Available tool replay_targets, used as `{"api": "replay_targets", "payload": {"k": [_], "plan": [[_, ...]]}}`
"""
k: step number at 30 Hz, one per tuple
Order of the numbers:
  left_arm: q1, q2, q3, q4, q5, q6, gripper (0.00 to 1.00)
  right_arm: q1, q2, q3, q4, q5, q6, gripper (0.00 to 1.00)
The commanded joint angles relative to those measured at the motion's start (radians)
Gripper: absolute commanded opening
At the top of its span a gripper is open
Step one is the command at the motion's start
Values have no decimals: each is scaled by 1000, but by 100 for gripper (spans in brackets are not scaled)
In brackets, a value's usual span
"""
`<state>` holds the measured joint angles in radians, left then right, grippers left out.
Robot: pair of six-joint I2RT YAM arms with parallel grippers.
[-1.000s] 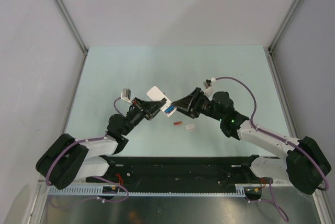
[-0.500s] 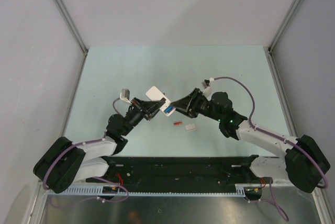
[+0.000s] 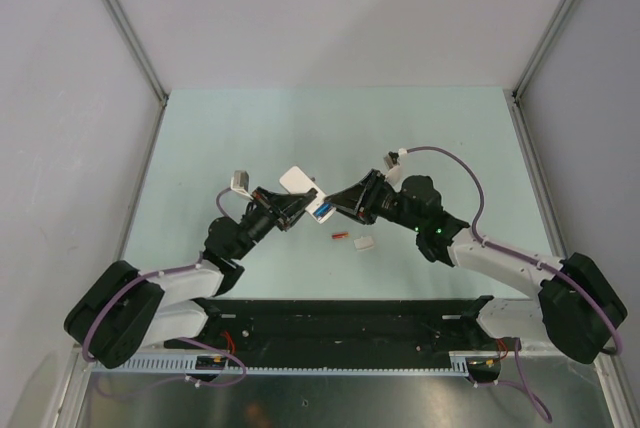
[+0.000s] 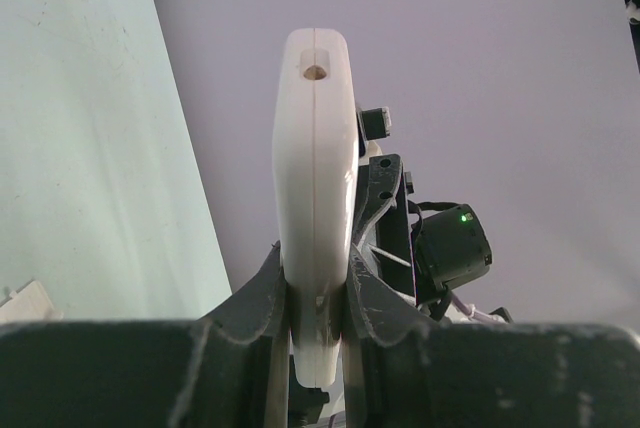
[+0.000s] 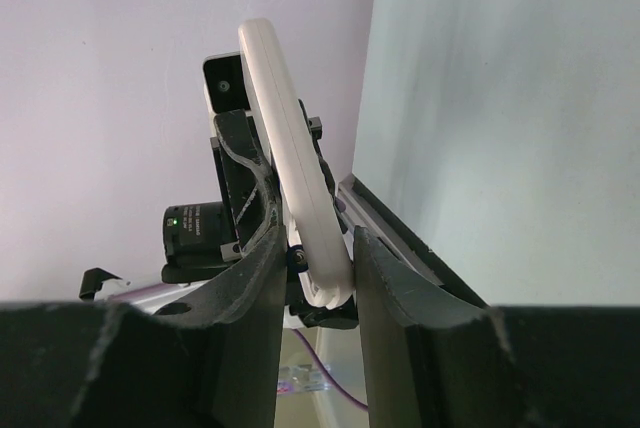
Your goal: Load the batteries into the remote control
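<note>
Arm bases: two, bolted side by side at the near edge of the tabletop (image 3: pixel 400 138), both arms reaching inward to meet over its middle.
Loose items, nearest: one orange-red battery (image 3: pixel 339 237) lay flat on the tabletop with its long axis running left to right. One small white cover piece (image 3: pixel 364 243) lay just beside it on the right.
Left tool (image 4: pixel 318 288): pressed together on the remote control (image 3: pixel 296 180), one finger flat on each broad face, pinching it near its lower end.
Remote, position: one, held up off the tabletop between the two tools, above and a little beyond the loose battery.
Remote, direction: its long axis ran diagonally in the top view, from far left down to near right, with the plain white back turned up to the camera. In the left wrist view it stood edge-on, rising straight out of the fingers, with a small round hole (image 4: pixel 315 73) in its far end.
Loaded cell: one blue battery (image 3: pixel 322 211) showed at the remote's near-right end. Whether more lay beside it could not be told.
Right tool (image 5: pixel 320 248): its two fingers stood on either side of that end, close against both faces. Whether they pinched it or only flanked it could not be told.
Light: one green light (image 3: pixel 438 232) glowed on the right arm.
Writing: too small to read on any item.
</note>
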<state>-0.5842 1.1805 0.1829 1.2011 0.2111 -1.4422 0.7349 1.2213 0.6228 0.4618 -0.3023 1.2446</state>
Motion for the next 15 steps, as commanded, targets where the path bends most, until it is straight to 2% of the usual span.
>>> {"api": "replay_targets", "payload": {"k": [1,15], "plan": [[-14,-7,63,117,25,-50,0,20,30,9,-29,-15,-19,34],[-29,-27,61,117,-48,-23,0,61,75,18,-12,-26,-19,37]]}}
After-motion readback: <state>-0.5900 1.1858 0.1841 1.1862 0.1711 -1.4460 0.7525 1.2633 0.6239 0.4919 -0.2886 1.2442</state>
